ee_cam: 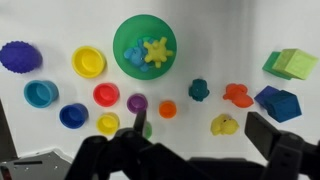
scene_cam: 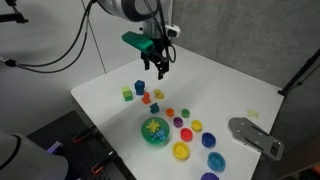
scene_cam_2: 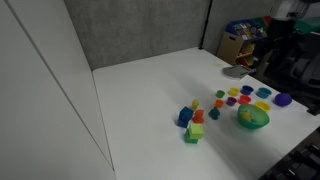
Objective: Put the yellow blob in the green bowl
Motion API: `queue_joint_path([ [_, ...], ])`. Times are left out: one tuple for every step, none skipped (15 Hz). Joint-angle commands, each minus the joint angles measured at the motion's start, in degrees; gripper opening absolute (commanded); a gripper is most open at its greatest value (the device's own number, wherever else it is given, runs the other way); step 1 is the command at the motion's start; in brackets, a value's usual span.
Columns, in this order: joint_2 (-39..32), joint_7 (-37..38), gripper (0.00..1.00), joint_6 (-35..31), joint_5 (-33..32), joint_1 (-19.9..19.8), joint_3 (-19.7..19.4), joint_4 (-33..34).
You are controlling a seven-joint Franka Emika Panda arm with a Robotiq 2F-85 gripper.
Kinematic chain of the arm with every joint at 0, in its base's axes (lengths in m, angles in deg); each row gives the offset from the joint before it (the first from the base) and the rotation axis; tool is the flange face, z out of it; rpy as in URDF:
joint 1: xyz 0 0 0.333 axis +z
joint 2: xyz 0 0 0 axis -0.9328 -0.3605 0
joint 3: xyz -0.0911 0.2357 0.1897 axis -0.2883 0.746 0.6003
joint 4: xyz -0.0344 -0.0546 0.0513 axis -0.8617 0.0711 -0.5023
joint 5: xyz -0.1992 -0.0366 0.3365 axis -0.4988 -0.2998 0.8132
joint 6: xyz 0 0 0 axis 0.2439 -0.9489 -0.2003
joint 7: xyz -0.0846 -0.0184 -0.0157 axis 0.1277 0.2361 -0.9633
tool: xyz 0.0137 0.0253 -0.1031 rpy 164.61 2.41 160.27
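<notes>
The yellow blob [ee_cam: 225, 124] is a small pale-yellow lump lying on the white table, among the other toys. The green bowl [ee_cam: 145, 45] stands further off and holds a yellow star-shaped toy and a blue piece; it also shows in both exterior views [scene_cam: 154, 130] [scene_cam_2: 252, 118]. My gripper [ee_cam: 200, 128] is open and empty. In an exterior view it hangs well above the table [scene_cam: 160, 65]. In the wrist view the blob lies between the two fingers, nearer the right one.
Around the blob lie an orange toy [ee_cam: 238, 95], a teal toy [ee_cam: 198, 90], a blue block [ee_cam: 278, 100] and a green block [ee_cam: 290, 65]. A yellow bowl [ee_cam: 88, 62], blue bowls [ee_cam: 41, 94], a purple spiky dish [ee_cam: 20, 55] and several small cups stand left. A grey object [scene_cam: 255, 135] lies at the table edge.
</notes>
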Motion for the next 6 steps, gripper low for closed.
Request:
queue_joint_path([
  [4.89, -4.83, 1.00, 2.01, 1.41, -1.16, 1.41, 0.54],
  [5.87, -5.44, 1.00, 2.32, 1.27, -1.12, 1.51, 0.56],
  [6.92, -6.18, 1.00, 3.07, 1.38, -1.13, 1.52, 0.60],
  [4.65, -3.73, 1.00, 0.96, 0.57, -1.20, 1.78, 0.39],
  [5.61, -4.20, 1.00, 1.59, 0.58, -1.18, 1.82, 0.40],
  [6.28, -4.54, 1.00, 2.03, 0.60, -1.16, 1.83, 0.39],
])
